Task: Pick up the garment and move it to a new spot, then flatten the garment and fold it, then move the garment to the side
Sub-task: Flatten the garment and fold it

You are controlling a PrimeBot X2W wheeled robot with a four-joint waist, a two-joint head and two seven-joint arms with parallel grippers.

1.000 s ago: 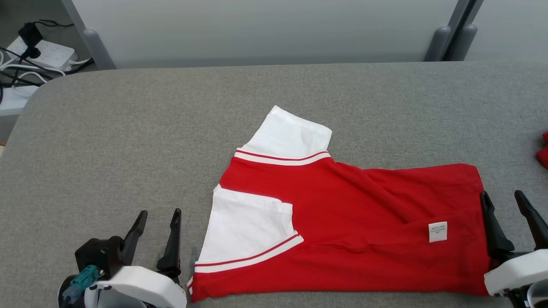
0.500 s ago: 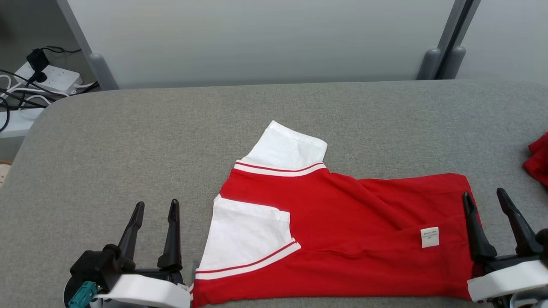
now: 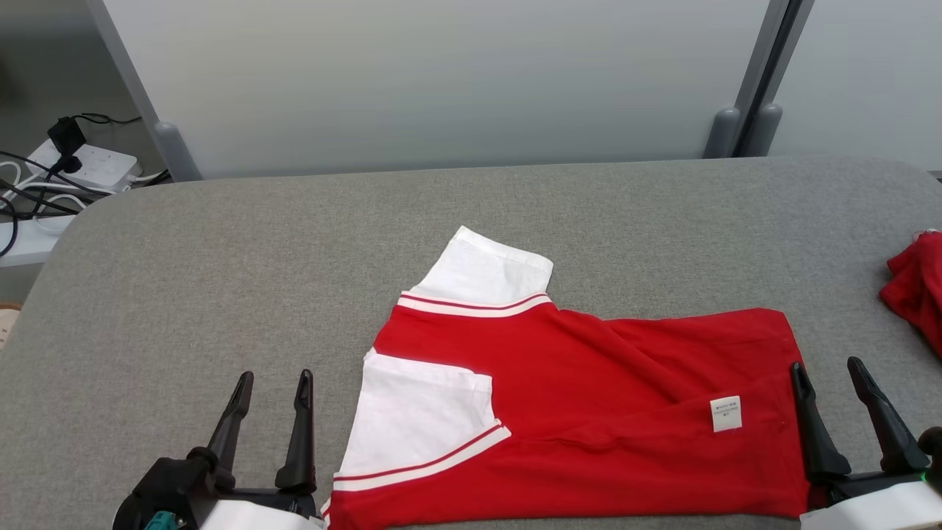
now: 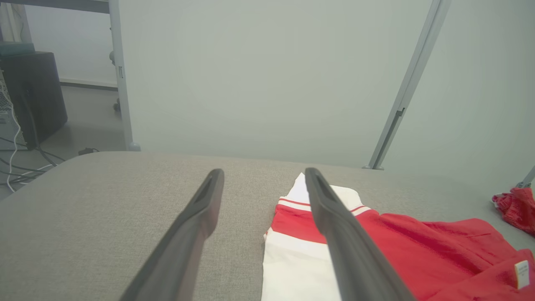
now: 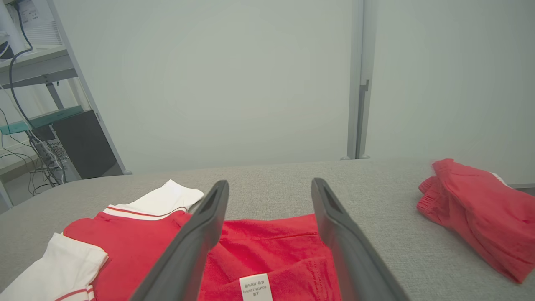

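The red garment (image 3: 589, 397) with white sleeves (image 3: 419, 416) is lying folded lengthwise on the grey counter (image 3: 221, 280), its sleeve end pointing toward the robot's left and its hem, with a white label (image 3: 726, 413), toward the right. The left gripper (image 3: 275, 377) is sitting just beside the sleeve end, fingers spread apart and holding nothing. The right gripper (image 3: 824, 364) is hovering at the hem end, likewise spread wide and empty. Another red cloth (image 3: 916, 291) is lying well apart at the counter's right edge
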